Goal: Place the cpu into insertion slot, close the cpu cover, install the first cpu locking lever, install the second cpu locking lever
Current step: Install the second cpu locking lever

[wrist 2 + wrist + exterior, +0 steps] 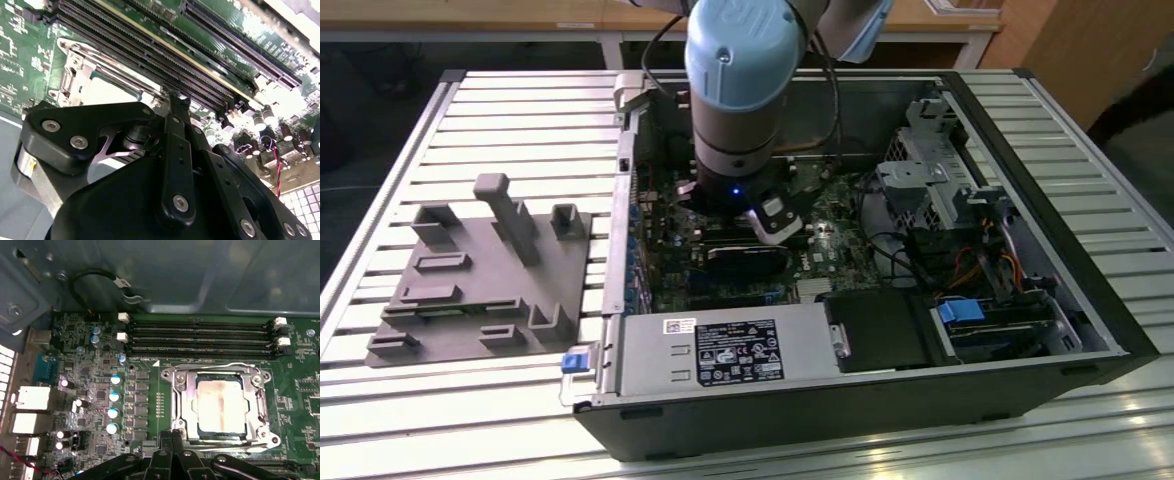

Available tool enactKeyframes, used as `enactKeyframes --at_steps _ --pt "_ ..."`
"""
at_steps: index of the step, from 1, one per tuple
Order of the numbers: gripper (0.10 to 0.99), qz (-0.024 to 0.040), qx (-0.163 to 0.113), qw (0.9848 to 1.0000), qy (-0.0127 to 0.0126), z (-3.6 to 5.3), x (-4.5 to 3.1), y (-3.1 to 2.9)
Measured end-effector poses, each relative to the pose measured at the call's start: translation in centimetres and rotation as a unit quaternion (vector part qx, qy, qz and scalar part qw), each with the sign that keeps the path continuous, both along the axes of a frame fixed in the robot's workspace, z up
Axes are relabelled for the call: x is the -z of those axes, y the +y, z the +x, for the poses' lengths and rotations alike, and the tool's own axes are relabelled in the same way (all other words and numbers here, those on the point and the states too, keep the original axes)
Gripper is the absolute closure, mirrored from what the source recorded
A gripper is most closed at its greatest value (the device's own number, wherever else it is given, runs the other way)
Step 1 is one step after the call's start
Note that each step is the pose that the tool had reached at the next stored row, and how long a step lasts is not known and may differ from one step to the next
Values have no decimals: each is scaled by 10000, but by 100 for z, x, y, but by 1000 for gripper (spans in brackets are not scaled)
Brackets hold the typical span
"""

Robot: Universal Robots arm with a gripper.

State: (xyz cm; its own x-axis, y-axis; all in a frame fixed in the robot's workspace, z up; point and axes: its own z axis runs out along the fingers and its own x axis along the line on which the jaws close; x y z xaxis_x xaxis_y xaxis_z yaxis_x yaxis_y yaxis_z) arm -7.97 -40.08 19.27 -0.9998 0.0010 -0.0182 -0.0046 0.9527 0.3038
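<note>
Gripper: black two-finger gripper (pixel 172 440), fingers pressed together, holding nothing, tips at the socket's edge.
Count: one pale silver square cpu (pixel 221 402); one silver metal frame cpu cover (pixel 186 405); four long black memory slots (pixel 200 340).
Cpu position: seated in the insertion slot on the green circuit board (pixel 150 400), cover down around it, just beyond the fingertips.

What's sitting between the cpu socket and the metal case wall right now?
In the first wrist view, four long black memory slots run side by side between the cpu cover and the grey case wall.
</note>
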Motion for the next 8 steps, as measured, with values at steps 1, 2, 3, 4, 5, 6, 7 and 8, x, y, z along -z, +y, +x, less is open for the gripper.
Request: enactKeyframes --at_steps 1,2,3,4,5,6,7,8 --pt "980 17 0 10000 0 -5 4 0" --pt "980 31 -1 10000 0 -8 9 0" --pt "980 45 -1 10000 0 -9 13 0" --pt "980 59 0 10000 -1 -9 19 1" --pt "980 72 0 10000 -1 -10 24 1" --pt "980 84 0 10000 -1 -10 30 2" --pt "980 94 0 10000 -1 -11 35 2" --pt "980 105 0 9999 -2 -12 40 3"
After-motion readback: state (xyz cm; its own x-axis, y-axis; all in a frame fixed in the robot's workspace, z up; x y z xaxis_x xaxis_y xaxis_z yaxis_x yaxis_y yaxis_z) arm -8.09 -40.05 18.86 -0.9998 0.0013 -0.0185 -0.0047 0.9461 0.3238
